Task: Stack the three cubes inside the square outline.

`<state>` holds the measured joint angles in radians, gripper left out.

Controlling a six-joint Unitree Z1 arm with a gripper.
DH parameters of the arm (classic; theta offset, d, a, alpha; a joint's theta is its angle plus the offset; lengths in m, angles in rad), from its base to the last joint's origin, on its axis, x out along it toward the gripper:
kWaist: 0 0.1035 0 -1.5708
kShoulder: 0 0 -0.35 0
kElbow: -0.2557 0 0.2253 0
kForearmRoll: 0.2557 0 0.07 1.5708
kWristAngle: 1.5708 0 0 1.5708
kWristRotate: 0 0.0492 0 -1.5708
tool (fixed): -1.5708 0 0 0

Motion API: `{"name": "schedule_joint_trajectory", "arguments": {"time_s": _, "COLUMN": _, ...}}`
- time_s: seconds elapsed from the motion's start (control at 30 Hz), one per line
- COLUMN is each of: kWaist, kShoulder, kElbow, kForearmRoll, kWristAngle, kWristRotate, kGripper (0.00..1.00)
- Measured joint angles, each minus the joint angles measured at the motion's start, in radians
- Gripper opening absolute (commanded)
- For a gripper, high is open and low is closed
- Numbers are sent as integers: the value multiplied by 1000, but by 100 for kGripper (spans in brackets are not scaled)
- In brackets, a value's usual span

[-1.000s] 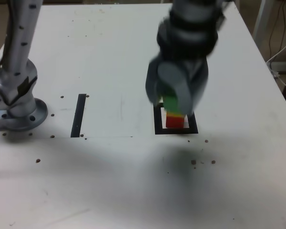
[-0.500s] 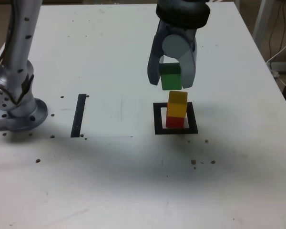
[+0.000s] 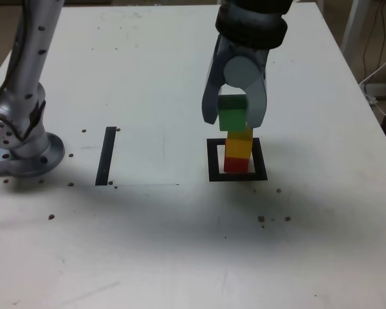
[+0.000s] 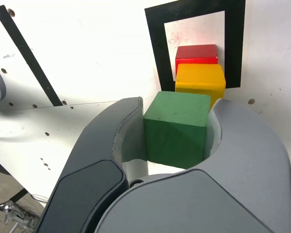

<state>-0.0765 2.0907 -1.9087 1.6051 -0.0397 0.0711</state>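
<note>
White table [image 3: 148, 58]; black strip [image 3: 106, 155] apart from square outline [image 3: 212, 161].

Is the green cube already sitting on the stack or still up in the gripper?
Still in the gripper: the green cube is clamped between the jaws, just above the yellow cube.

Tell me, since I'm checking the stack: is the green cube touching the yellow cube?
Cannot tell. In the exterior view the green cube, held in the gripper, overlaps the yellow cube top; the wrist view shows no clear gap or contact.
</note>
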Motion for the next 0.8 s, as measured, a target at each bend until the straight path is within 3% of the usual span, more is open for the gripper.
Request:
{"name": "schedule_joint_trajectory", "arguments": {"time_s": 0.43, "kWaist": 0, "kShoulder": 34, "kElbow": -25, "kForearmRoll": -1, "kWristAngle": 0, "kWristRotate": 7, "kGripper": 22}}
{"name": "schedule_joint_trajectory", "arguments": {"time_s": 0.5, "kWaist": 0, "kShoulder": 37, "kElbow": -25, "kForearmRoll": -2, "kWristAngle": 0, "kWristRotate": 8, "kGripper": 37}}
{"name": "schedule_joint_trajectory", "arguments": {"time_s": 0.67, "kWaist": 0, "kShoulder": 39, "kElbow": -23, "kForearmRoll": -2, "kWristAngle": 0, "kWristRotate": 8, "kGripper": 92}}
{"name": "schedule_joint_trajectory", "arguments": {"time_s": 0.73, "kWaist": 0, "kShoulder": 39, "kElbow": -21, "kForearmRoll": -2, "kWristAngle": 0, "kWristRotate": 9, "kGripper": 99}}
{"name": "schedule_joint_trajectory", "arguments": {"time_s": 0.8, "kWaist": 0, "kShoulder": 40, "kElbow": -20, "kForearmRoll": -2, "kWristAngle": 0, "kWristRotate": 9, "kGripper": 100}}
